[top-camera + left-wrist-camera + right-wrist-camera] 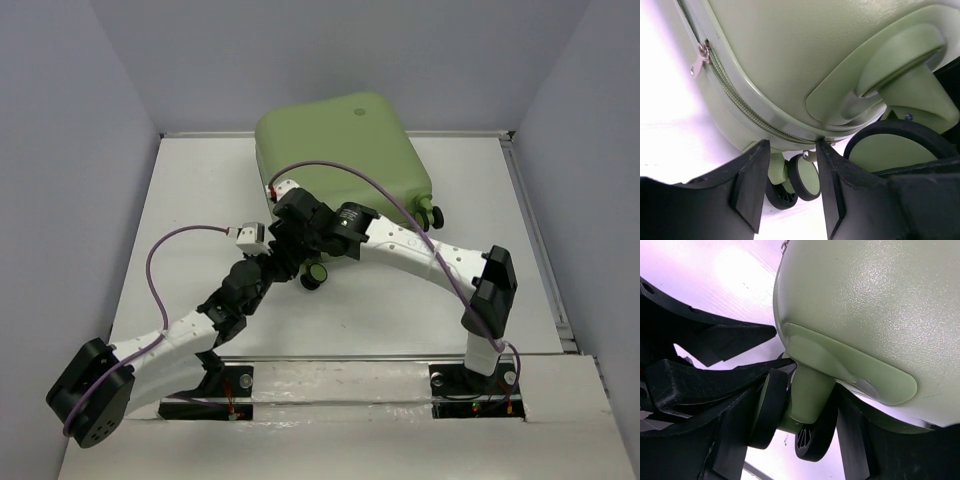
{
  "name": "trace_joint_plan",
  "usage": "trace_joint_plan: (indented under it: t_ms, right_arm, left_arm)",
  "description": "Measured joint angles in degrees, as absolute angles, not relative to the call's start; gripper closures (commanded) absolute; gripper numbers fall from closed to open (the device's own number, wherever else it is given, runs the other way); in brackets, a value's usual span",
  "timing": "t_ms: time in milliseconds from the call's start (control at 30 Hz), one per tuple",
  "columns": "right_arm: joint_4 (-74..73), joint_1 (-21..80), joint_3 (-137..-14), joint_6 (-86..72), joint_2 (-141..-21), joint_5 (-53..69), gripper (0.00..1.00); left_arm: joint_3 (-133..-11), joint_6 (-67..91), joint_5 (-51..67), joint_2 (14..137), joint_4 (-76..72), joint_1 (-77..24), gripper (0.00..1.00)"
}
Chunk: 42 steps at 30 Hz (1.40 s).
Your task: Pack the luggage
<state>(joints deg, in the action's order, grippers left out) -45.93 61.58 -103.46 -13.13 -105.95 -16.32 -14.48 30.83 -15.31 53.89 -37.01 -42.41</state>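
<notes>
Top external view: the luggage is seen closed at the far middle of the table, close to the back wall, with both arms brought in on its near left corner. In the left wrist view the zip is found run shut along the seam, with its pull hanging loose. The left gripper is held moderately wide with nothing between its fingers. Their tips are placed just beside the zip seam, and whether they touch it cannot be told. In the right wrist view the right gripper is narrowed around a caster, whose twin wheels appear to be pressed by the pads on either side.

The shell is judged stiff and smooth, so slipping is to be expected on its rounded faces, and a flat pinch there is not advised. It is judged bulky for these claws, though its weight cannot be read. Hold is better taken on what protrudes: the caster stem, the moulded wheel housing, or the seam lip. The caster may swivel or roll when loaded, so any pull through it is best kept slow and in line with the stem.
</notes>
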Motion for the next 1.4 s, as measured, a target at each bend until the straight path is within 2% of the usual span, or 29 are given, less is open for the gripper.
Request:
trace_joint_plan:
  t_ms: [300,467,567,700,733,767,900,933,967,1033,1067,1133,1300,1400]
  right_arm:
    - [-47.55,62.00,-101.23,-11.79,-105.08,-19.73,0.93]
    - [-44.51,61.98,-100.66,-12.69,-104.60,-21.65,0.93]
    - [-42.68,62.00,-99.31,-13.50,-103.88,-21.74,0.93]
    - [-33.52,62.04,-92.18,-15.14,-100.42,-22.90,0.93]
    - [-29.23,61.54,-87.57,-16.10,-97.78,-23.31,0.93]
    - [-26.70,61.32,-84.33,-16.78,-95.81,-23.22,0.93]
    - [-18.00,59.27,-69.38,-19.11,-84.49,-21.85,0.93]
    - [-17.12,58.11,-65.71,-19.35,-80.47,-21.39,0.89]
    - [-17.15,56.90,-62.61,-19.55,-77.17,-20.84,0.80]
    - [-17.12,55.02,-59.46,-19.38,-73.08,-20.29,0.51]
    - [-16.99,54.35,-58.11,-19.25,-71.48,-19.90,0.32]
    - [-16.84,53.41,-56.71,-18.79,-69.58,-19.49,0.20]
    - [-16.47,52.45,-54.26,-18.94,-67.18,-18.59,0.18]
    - [-16.27,52.36,-50.74,-19.22,-60.45,-17.41,0.20]
  left_arm:
    - [-14.31,30.83,-15.55,60.69,-41.58,-45.36,0.48]
    - [-13.39,32.58,-13.13,61.76,-42.72,-48.99,0.63]
    - [-11.51,33.85,-12.91,60.60,-44.34,-50.59,0.66]
    - [-8.25,33.41,-10.44,50.63,-41.52,-53.98,0.58]
    - [-8.12,33.43,-10.31,47.16,-39.18,-54.02,0.55]
    - [-8.03,33.52,-10.24,42.59,-36.88,-54.04,0.48]
    - [-9.98,35.03,-10.09,32.42,-28.51,-54.04,0.37]
    - [-11.40,35.57,-9.41,31.42,-26.20,-54.04,0.35]
    - [-12.95,36.38,-8.64,31.53,-24.29,-54.04,0.33]
    - [-15.33,37.54,-7.01,33.26,-22.26,-54.04,0.31]
    - [-16.29,38.35,-5.96,34.41,-21.82,-54.04,0.29]
    - [-17.74,40.01,-3.81,37.80,-21.54,-54.04,0.27]
    - [-20.01,43.72,1.63,47.27,-22.68,-54.24,0.21]
    - [-21.45,45.30,3.38,50.59,-23.83,-54.54,0.20]
